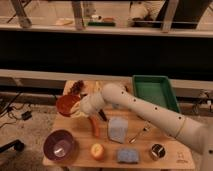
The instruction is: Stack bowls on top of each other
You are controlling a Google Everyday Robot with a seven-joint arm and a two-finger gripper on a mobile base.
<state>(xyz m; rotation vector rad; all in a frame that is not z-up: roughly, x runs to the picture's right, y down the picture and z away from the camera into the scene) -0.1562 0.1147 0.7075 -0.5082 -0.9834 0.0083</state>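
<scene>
My arm [145, 112] reaches in from the lower right and runs leftward across the wooden desk [150, 136]. My claw [78, 108] sits at its far end, near the desk's left edge. The claw is pinched narrow on the right rim of the orange bowl [66, 104] and holds it there. The bowl is tipped so its inside faces the camera, and its left side hangs past the desk's edge. I cannot tell whether its underside touches the wood.

The purple bowl [60, 144] stands upright at the front left corner of the desk, its pale shiny bottom showing. It is apart from the orange bowl, nearer the camera and a little to the left — the two are not stacked.

A long orange-red thing [94, 125] lies just below my claw. To its right lies a pale blue cloth [117, 129], with a spoon [140, 134] lying beyond that. Along the front edge, from left to right, sit a round yellow-orange fruit [97, 150], a blue sponge [127, 156] and a small metal cup [157, 151]. A green tray [155, 91] fills the back right corner. Some dark item [77, 86] lies at the back left, too dim for me to name.
</scene>
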